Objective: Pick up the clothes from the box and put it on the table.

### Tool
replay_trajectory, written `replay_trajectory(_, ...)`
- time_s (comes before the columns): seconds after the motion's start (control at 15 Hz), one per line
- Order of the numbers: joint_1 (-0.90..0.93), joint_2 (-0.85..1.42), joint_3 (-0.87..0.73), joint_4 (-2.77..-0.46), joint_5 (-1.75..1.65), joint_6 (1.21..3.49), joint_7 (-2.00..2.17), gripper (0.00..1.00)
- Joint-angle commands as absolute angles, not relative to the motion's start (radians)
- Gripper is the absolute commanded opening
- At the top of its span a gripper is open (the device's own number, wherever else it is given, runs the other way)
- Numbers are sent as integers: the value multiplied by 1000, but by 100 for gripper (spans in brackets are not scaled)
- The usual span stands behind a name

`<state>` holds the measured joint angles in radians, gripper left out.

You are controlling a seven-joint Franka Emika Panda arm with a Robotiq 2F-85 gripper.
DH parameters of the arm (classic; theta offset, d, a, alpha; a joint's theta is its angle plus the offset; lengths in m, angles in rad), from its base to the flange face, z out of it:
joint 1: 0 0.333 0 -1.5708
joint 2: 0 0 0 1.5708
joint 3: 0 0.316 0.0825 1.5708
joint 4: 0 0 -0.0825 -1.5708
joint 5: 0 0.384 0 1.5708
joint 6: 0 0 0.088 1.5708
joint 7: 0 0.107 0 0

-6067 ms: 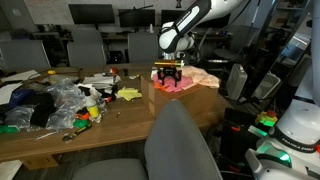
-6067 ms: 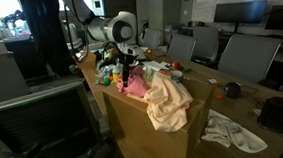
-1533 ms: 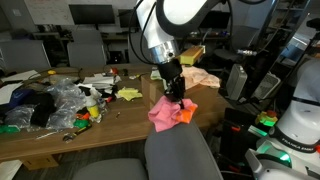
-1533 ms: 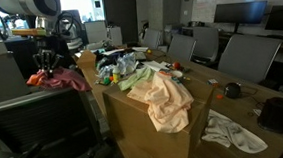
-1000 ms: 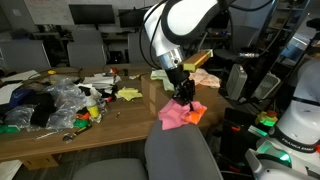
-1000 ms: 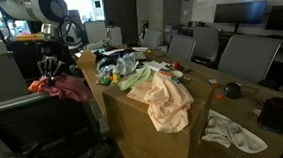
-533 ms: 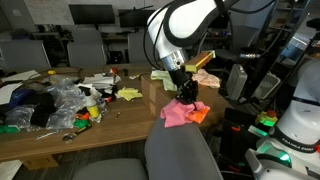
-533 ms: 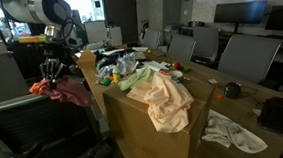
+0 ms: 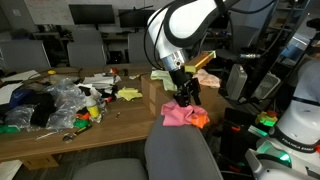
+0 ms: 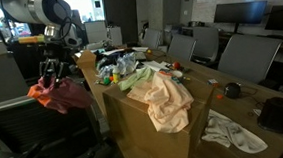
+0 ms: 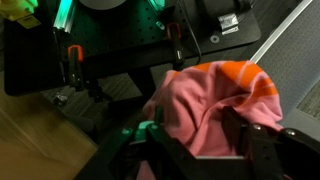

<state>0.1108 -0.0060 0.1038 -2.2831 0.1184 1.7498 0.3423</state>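
Note:
My gripper (image 9: 186, 96) is opening to let go of a pink cloth with an orange part (image 9: 186, 116). The cloth rests on the back of a grey chair just off the end of the wooden table (image 9: 120, 125), above the tabletop's level. In an exterior view the gripper (image 10: 51, 73) hangs beside the table end with the cloth (image 10: 64, 95) drooping under it. In the wrist view the pink cloth (image 11: 205, 100) fills the space between the fingers (image 11: 196, 140). More clothes (image 9: 203, 78) lie at the table's end. A cardboard box stands there.
A grey office chair (image 9: 180, 150) stands with the cloth draped over its back. Plastic bags and toys (image 9: 55, 102) clutter the table. A beige garment (image 10: 165, 102) drapes over a cardboard box and a white cloth (image 10: 230, 131) lies beyond. Equipment with green lights (image 9: 275, 140) stands nearby.
The gripper has moved sideways off the table end and risen a little with the pink cloth. Its grip has narrowed a little.

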Motion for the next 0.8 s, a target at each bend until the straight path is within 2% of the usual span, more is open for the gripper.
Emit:
replay_trajectory(0.0,106,-30,102,-2286,115,1732,369,92)
replay_trajectory(0.07,105,-30,101,-2286,116,1732,371,98)
replay_trajectory(0.13,103,-34,99,-2289,118,1734,373,100)
replay_trajectory(0.73,31,-173,30,-2353,165,1796,405,100)
